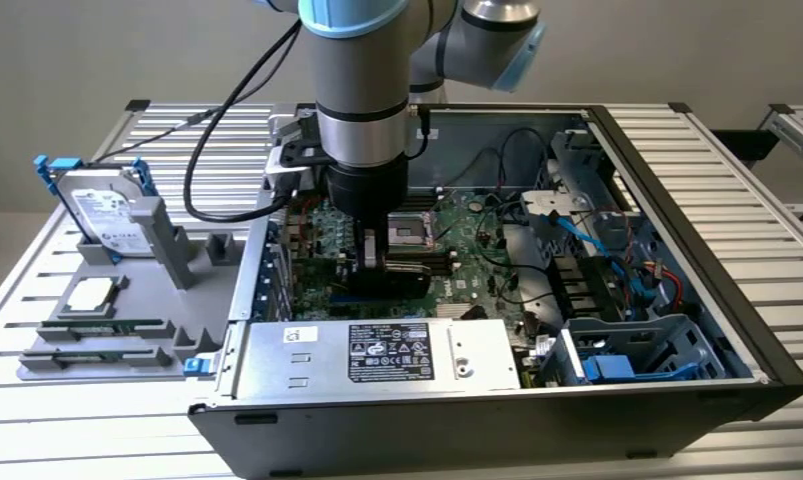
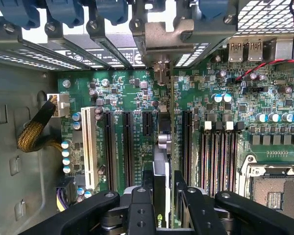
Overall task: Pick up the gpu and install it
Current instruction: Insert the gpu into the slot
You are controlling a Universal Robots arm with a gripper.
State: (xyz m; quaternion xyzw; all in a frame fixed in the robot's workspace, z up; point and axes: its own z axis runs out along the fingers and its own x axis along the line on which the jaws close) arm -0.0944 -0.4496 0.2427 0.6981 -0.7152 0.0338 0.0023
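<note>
The grey, blue-jointed robot arm (image 1: 361, 90) comes down from the top centre of the exterior view, its wrist pointing straight down into the open black computer case (image 1: 721, 300) that lies on its side on the ribbed aluminium counter (image 1: 94, 440). The black two-fingered pincer (image 1: 374, 262) sits low inside the case, just above the green motherboard (image 1: 475, 255), in the centre-left of that frame. In the wrist view the pincer (image 2: 162, 196) is seen from above at the bottom centre, its fingers (image 2: 139, 205) partly closed on the gpu (image 2: 162, 161), a thin flat card with a green board edge and black face, held edge-on between them. The card runs up the middle of that frame, and its silver metal end bracket (image 2: 161, 44) reaches the slotted rear wall of the case at the top centre, beside the blue plastic slot clips (image 2: 63, 12). It stands over the motherboard among the long black expansion slots (image 2: 128, 147); whether it is fully seated cannot be told. The wrist view also gives a white slot (image 2: 87, 149), a braided yellow cable (image 2: 36, 132) at left and the bare processor socket (image 2: 277, 193) at lower right. The exterior view adds the silver power supply with a black label (image 1: 388, 352) at the bottom centre, and at left a grey holder (image 1: 108, 330) carrying a silver hard drive with blue rails (image 1: 101, 210).
</note>
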